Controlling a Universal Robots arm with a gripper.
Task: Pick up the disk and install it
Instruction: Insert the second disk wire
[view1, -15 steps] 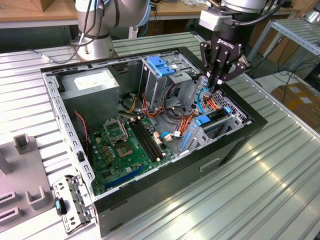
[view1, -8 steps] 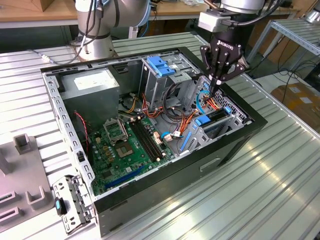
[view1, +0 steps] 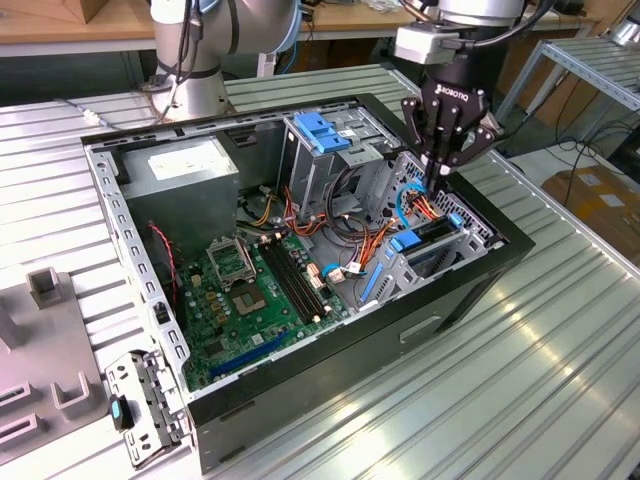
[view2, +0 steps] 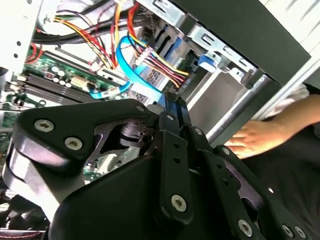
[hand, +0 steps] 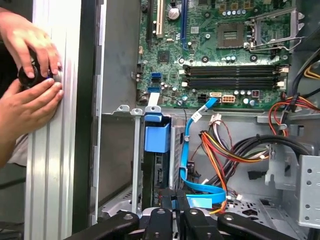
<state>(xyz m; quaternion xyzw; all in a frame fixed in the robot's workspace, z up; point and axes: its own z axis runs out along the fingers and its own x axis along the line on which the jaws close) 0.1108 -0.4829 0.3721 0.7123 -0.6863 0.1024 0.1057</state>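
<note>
The tool (hand: 172, 212) hangs over the open computer case, its black fingers (hand: 167, 210) drawn close together just above a blue rail tab (hand: 157, 136) in the drive bay. Beside the tab, a blue flat cable (hand: 192, 150) curves past bundled coloured wires (hand: 220, 147). Beyond lies the green motherboard (hand: 215, 50). Two hands (hand: 27, 85) rest on the ribbed bench (hand: 52, 165) outside the case wall.

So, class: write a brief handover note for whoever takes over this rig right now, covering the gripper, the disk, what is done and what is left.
Gripper: fingers closed together, nothing clearly held, directly above the drive bay at the exterior view's right of the open case.
Disk: on edge in that bay, blue rails showing.
Done: disk picked up and placed in the bay.
Left: cannot tell whether it is fully seated.
Note: a person's hands are at the table edge beside the case.
</note>
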